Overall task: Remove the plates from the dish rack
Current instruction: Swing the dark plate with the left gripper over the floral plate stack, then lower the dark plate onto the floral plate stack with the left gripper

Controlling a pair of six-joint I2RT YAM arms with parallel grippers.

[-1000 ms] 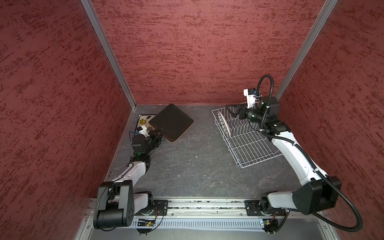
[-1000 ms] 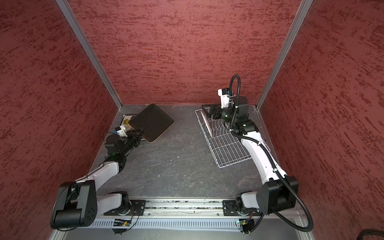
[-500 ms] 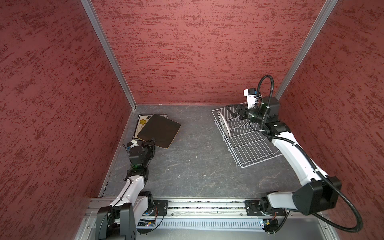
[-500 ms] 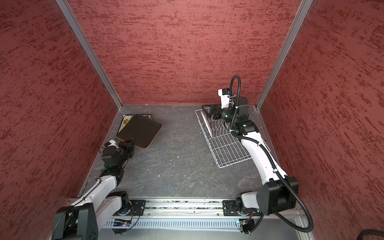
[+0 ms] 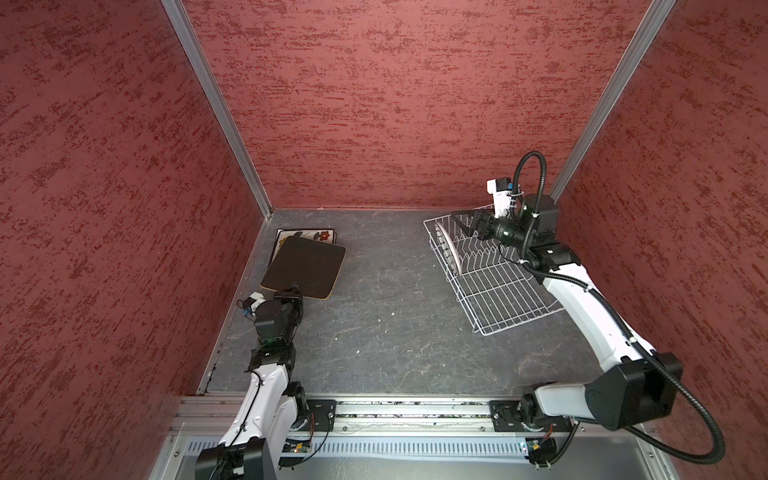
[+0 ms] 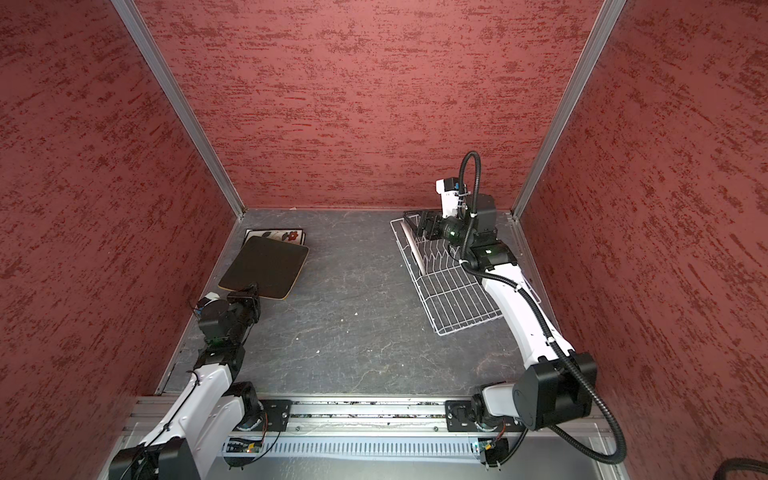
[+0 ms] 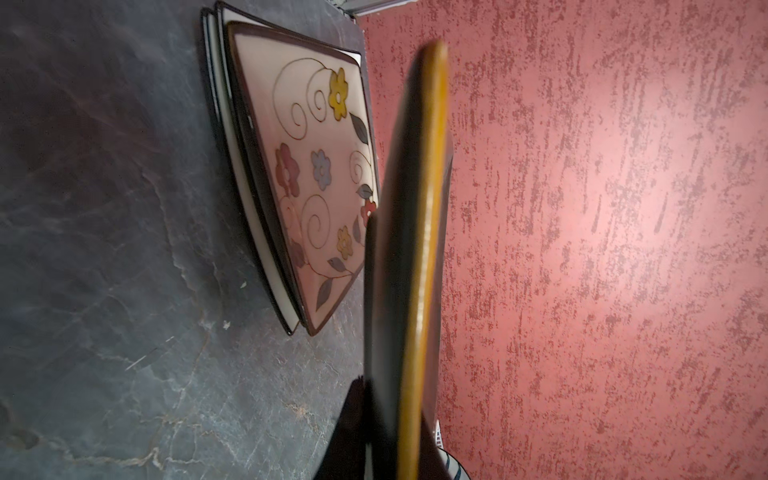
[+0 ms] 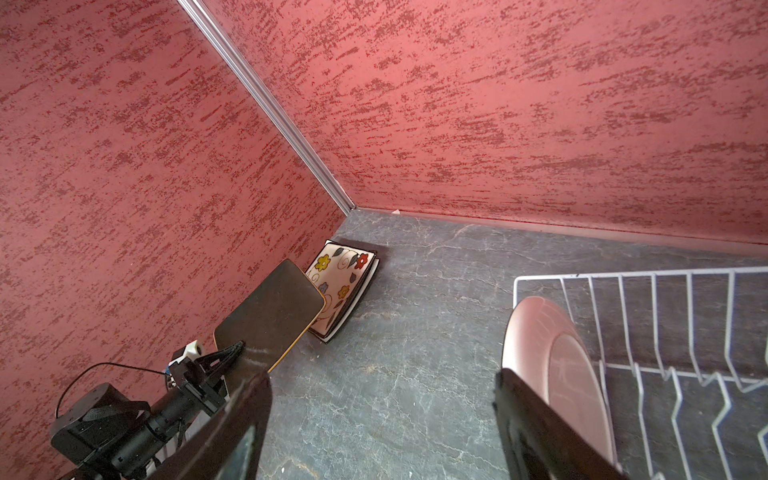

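Note:
My left gripper [image 5: 293,291] [image 6: 249,290] [image 7: 395,436] is shut on the near edge of a black square plate [image 5: 305,268] [image 6: 266,266] [image 7: 419,249]. It holds that plate tilted over a stack in the far left corner. A floral cream plate [image 5: 320,236] [image 7: 320,174] [image 8: 340,286] tops the stack, with plain cream plates [image 7: 224,104] under it. A round white plate [image 5: 449,245] [image 6: 415,249] [image 8: 552,365] stands on edge at the far end of the white wire dish rack [image 5: 498,291] [image 6: 457,299] [image 8: 685,332]. My right gripper [image 5: 461,222] [image 8: 382,415] hangs open just above it, holding nothing.
Red textured walls close in the left, back and right sides. The stack lies close against the left wall. The rack lies slanted near the right wall, and the right arm reaches along it. A metal rail runs along the front edge.
The left arm has drawn back toward the front, carrying the black plate left and nearer, so it now covers more of the stack. The right arm has not moved.

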